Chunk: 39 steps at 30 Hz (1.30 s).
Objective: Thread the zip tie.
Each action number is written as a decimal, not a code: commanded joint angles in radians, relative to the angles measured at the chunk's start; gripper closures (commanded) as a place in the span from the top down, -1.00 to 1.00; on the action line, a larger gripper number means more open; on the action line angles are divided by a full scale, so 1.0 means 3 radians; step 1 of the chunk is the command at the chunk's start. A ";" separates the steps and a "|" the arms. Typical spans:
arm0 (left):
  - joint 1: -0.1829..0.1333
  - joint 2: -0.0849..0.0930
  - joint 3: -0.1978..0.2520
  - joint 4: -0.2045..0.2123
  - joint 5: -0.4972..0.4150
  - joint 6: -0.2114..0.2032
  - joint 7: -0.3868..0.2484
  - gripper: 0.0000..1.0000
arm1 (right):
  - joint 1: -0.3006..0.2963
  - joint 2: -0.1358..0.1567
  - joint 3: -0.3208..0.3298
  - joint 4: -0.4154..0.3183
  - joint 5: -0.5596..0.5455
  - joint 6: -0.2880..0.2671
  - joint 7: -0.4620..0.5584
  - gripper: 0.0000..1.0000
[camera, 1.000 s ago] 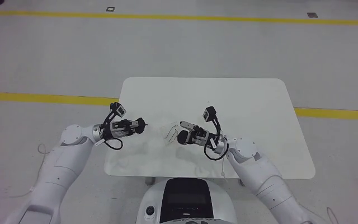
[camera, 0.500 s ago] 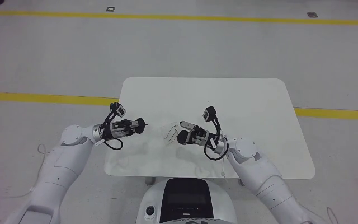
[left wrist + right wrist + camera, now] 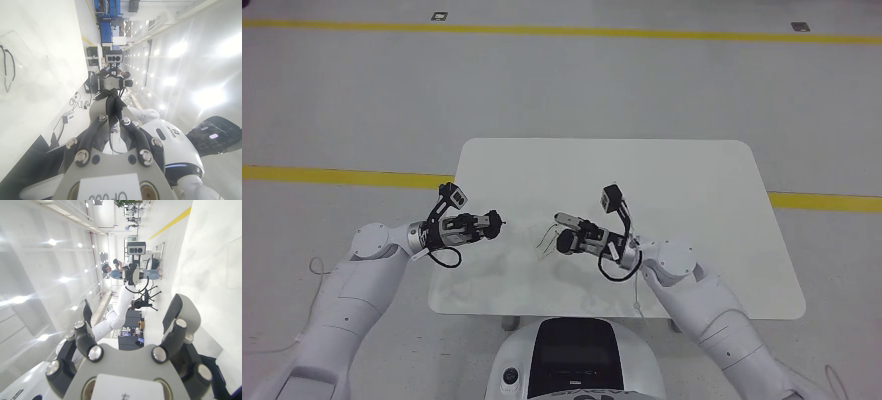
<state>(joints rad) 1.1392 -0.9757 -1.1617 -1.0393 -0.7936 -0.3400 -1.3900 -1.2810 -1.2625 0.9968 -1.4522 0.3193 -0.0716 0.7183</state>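
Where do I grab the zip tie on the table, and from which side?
Pinch the zip tie at its bowed middle, coming down with the open right pincer across the strap: it looks to lie flat on the table, so only its thin edges offer grip.

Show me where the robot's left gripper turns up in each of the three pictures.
Top view: the left gripper hangs over the table's left side, pointing toward the right gripper.
Left wrist view: it is in the foreground, fingers shut.
Right wrist view: it is far off, beyond the open right gripper.
Shared landmark: the white table.
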 commanded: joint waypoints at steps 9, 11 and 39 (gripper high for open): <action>0.0000 0.0000 0.0000 0.0000 0.0000 0.0000 0.0000 -1.00 | 0.0184 -0.0077 -0.0219 0.0016 -0.0309 0.0759 -0.0659 1.00; 0.0000 0.0000 0.0000 0.0000 0.0000 0.0000 0.0000 -1.00 | 0.0184 -0.0077 -0.0219 0.0016 -0.0309 0.0759 -0.0659 1.00; 0.0000 0.0000 0.0000 0.0000 0.0000 0.0000 0.0000 -1.00 | 0.0980 -0.0367 -0.1124 0.0764 -0.0762 0.1372 -0.1275 1.00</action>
<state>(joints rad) 1.1392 -0.9757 -1.1617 -1.0393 -0.7936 -0.3400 -1.3900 -0.9866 -1.3729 0.6583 -1.2228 0.0903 0.3400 0.3353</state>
